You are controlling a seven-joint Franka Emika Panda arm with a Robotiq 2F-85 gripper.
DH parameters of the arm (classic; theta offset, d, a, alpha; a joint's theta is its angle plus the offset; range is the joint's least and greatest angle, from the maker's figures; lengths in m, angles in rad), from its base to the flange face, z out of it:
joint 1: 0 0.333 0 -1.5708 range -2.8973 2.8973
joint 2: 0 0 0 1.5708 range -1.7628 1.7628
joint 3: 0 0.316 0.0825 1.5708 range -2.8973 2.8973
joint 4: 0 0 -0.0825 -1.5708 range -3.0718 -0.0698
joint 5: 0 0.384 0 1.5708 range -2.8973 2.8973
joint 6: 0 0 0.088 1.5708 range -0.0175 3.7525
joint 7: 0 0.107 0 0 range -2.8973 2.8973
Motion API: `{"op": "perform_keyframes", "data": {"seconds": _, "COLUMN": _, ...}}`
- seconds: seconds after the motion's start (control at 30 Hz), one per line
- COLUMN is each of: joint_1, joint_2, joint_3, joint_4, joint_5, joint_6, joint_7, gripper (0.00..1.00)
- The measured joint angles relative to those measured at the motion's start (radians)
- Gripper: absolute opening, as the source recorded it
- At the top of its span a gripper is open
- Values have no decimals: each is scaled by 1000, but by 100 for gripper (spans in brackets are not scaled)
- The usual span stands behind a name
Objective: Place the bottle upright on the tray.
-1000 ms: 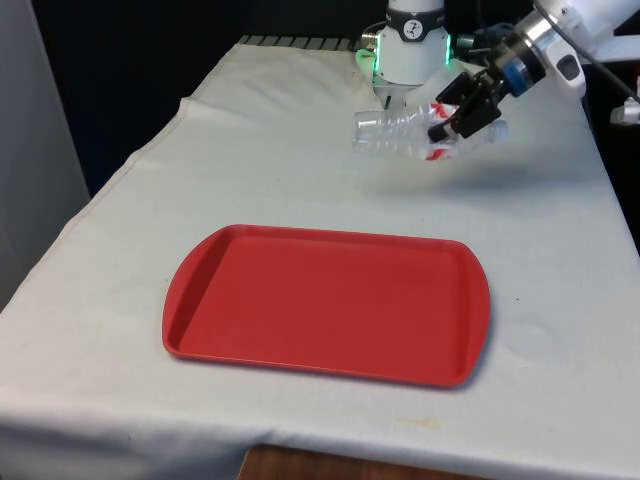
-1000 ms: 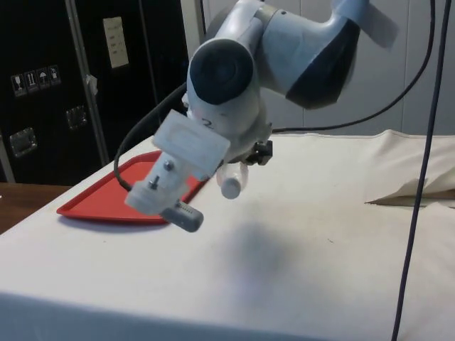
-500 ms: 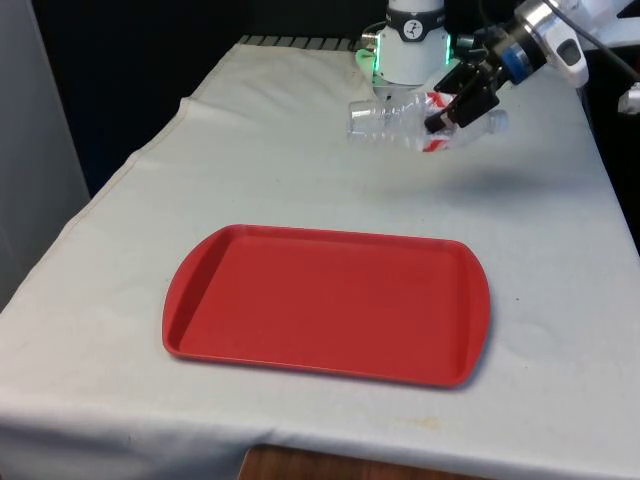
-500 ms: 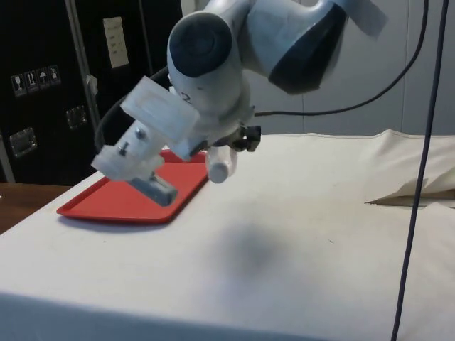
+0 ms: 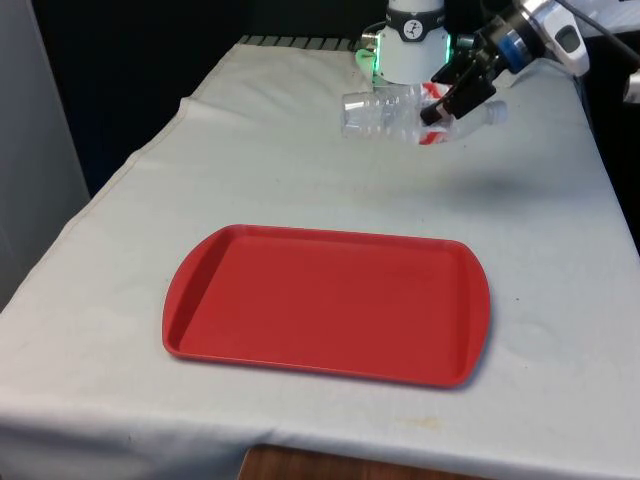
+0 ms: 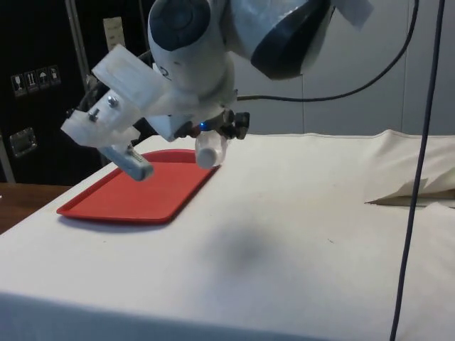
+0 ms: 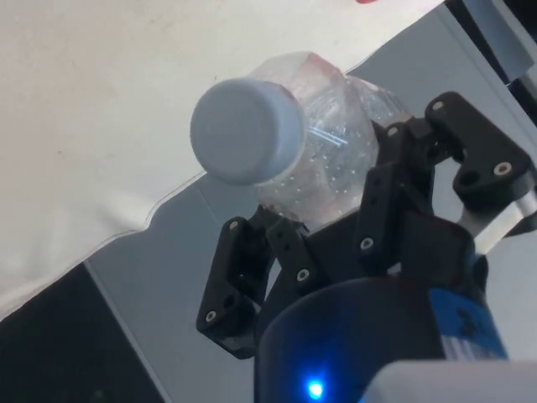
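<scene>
1. Above the far table, well beyond the red tray, the gripper pinches the clear bottle.
2. The bottle lies nearly level, its cap toward the front view's right.

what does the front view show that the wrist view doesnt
Front view alone: the whole red tray lying flat on the white cloth, and the clear bottle seen full length, lying sideways in the air above the cloth, beyond the tray, with its cap toward the front view's right.

Wrist view alone: the bottle's cap seen end-on, round and pale, with the dimpled shoulder behind it and the black fingers on either side of the body.

Both: the hand shut on the bottle, with the cloth beneath.
</scene>
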Motion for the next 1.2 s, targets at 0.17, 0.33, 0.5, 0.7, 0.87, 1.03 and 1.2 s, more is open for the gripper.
{"op": "perform_keyframes", "data": {"seconds": 0.17, "joint_1": -2, "joint_2": 0, "joint_3": -7, "joint_4": 13, "joint_5": 13, "joint_6": 11, "joint_7": -8, "gripper": 0}}
{"op": "perform_keyframes", "data": {"seconds": 0.33, "joint_1": -5, "joint_2": 0, "joint_3": -13, "joint_4": 24, "joint_5": 28, "joint_6": 23, "joint_7": -16, "gripper": 0}}
{"op": "perform_keyframes", "data": {"seconds": 0.5, "joint_1": -8, "joint_2": 0, "joint_3": -23, "joint_4": 36, "joint_5": 46, "joint_6": 47, "joint_7": -26, "gripper": 0}}
{"op": "perform_keyframes", "data": {"seconds": 0.7, "joint_1": -11, "joint_2": 0, "joint_3": -35, "joint_4": 56, "joint_5": 74, "joint_6": 66, "joint_7": -43, "gripper": 0}}
{"op": "perform_keyframes", "data": {"seconds": 0.87, "joint_1": -14, "joint_2": 0, "joint_3": -45, "joint_4": 68, "joint_5": 91, "joint_6": 83, "joint_7": -53, "gripper": 0}}
{"op": "perform_keyframes", "data": {"seconds": 1.03, "joint_1": -16, "joint_2": 0, "joint_3": -54, "joint_4": 79, "joint_5": 113, "joint_6": 98, "joint_7": -65, "gripper": 0}}
{"op": "perform_keyframes", "data": {"seconds": 1.2, "joint_1": -18, "joint_2": 0, "joint_3": -66, "joint_4": 86, "joint_5": 133, "joint_6": 123, "joint_7": -74, "gripper": 0}}
